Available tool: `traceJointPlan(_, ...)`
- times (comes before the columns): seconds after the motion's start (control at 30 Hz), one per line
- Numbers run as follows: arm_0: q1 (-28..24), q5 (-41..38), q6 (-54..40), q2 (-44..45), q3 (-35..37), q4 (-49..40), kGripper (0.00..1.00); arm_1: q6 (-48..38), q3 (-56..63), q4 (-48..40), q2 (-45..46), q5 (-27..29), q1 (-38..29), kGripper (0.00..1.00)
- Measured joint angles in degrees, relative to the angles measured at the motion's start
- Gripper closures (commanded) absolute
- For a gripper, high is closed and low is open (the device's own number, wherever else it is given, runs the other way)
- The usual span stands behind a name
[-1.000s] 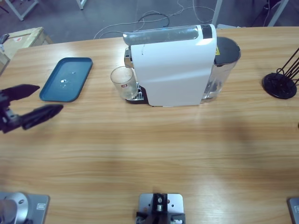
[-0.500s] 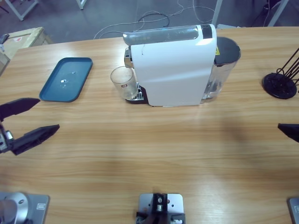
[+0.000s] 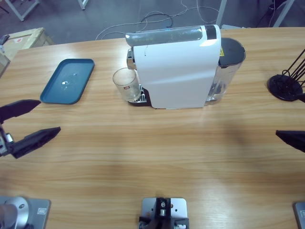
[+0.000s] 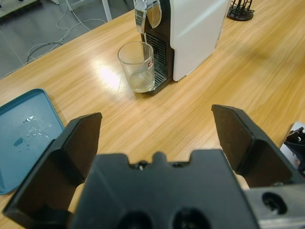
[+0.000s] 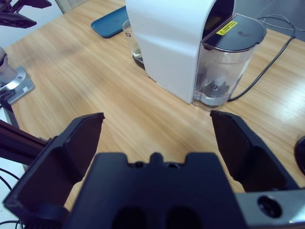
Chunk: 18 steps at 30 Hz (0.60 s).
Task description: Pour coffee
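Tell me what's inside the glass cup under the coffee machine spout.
The glass cup on the drip tray holds only a shallow pale layer at its bottom; it looks nearly empty. Its printed label hides part of the inside.

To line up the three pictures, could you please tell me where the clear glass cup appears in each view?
High view: glass cup upper middle, left of the white coffee machine.
Left wrist view: cup upper centre, under the machine's spout.
Right wrist view: cup mostly hidden behind the machine.
Shared landmark: the blue tray.
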State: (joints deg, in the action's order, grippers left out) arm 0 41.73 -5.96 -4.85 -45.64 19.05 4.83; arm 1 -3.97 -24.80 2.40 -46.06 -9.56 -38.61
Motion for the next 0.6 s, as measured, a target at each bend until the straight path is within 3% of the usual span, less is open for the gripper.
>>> traceJointPlan(0.6,0.0,-1.5,0.0,-1.2,-0.2,1.7,0.009,0.6,0.0,-1.2,-3.0,-0.8,0.0,0.000)
